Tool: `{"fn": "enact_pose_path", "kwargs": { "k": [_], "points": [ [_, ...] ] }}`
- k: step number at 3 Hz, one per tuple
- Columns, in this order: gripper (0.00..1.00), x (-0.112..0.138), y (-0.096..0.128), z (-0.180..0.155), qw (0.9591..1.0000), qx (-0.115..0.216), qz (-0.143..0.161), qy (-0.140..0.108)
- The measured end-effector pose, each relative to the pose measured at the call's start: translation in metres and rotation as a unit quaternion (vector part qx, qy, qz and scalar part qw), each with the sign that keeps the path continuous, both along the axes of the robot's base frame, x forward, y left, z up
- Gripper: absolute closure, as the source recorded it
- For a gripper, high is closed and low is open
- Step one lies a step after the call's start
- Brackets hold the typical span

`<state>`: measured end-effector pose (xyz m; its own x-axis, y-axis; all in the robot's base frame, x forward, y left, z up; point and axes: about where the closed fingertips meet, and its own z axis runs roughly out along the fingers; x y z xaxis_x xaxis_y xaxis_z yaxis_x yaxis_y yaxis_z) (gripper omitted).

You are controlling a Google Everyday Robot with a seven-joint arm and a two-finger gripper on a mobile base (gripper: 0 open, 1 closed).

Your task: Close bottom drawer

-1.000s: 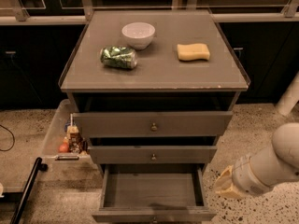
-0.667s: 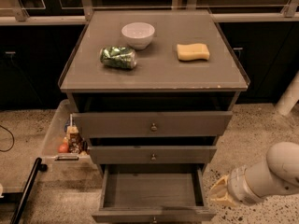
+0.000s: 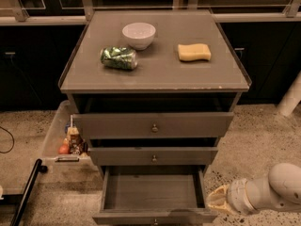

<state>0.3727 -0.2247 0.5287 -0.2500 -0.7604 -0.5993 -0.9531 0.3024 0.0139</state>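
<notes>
The bottom drawer (image 3: pixel 150 193) of the grey-brown cabinet (image 3: pixel 155 74) is pulled far out, and its inside is bare. Its slim front (image 3: pixel 127 217) with a small round knob (image 3: pixel 154 221) lies at the lower edge of the camera view. The two drawers above it stand only slightly out. My gripper (image 3: pixel 217 200), a pale beige tip on a white arm (image 3: pixel 277 189), hangs low at the right. It sits just beside the drawer's right front corner; whether it touches the drawer is unclear.
On the cabinet top sit a white bowl (image 3: pixel 138 34), a crushed green can (image 3: pixel 119 58) and a yellow sponge (image 3: pixel 194 52). A clear bin (image 3: pixel 51 135) with small items stands left of the cabinet. A black pole (image 3: pixel 26 192) slants at lower left.
The arm has dropped lower and drawn in a little toward the drawer's right front corner. The drawers and the things on top have not moved.
</notes>
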Motion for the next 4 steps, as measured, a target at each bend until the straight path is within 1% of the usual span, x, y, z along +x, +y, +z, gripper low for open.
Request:
{"fn": "enact_pose_path", "kwargs": {
  "k": [1, 2, 3, 4],
  "points": [
    [1.00, -0.001, 0.002, -0.026, 0.9998, 0.021, -0.002, 0.000],
    [1.00, -0.007, 0.003, -0.041, 0.9991, 0.040, -0.009, 0.002],
    [1.00, -0.007, 0.003, -0.041, 0.9991, 0.040, -0.009, 0.002],
    [1.00, -0.004, 0.006, -0.057, 0.9996, 0.027, -0.013, 0.003]
  ]
}}
